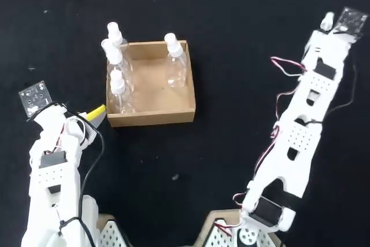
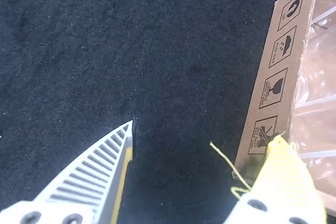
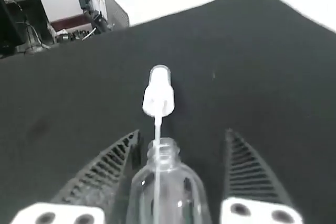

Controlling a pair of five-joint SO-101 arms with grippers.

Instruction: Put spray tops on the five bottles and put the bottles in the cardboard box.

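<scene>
The cardboard box (image 1: 150, 118) holds four clear bottles with white spray tops: three along its left wall (image 1: 118, 82) and one at the far right corner (image 1: 175, 56). My left gripper (image 1: 95, 113) (image 2: 205, 129) is open just off the box's front-left corner, its yellow finger (image 2: 281, 177) against the box wall (image 2: 273, 77). My right gripper (image 1: 334, 26) (image 3: 182, 132) is stretched to the far right of the table. It is opening around a fifth clear bottle (image 3: 168, 187). That bottle's spray top (image 3: 158, 93) (image 1: 328, 20) stands raised above the neck, with only its tube inside.
The black table cloth (image 1: 231, 114) is bare between the box and the right arm. The table's far edge lies just beyond the right gripper. Both arm bases (image 1: 231, 232) sit at the near edge.
</scene>
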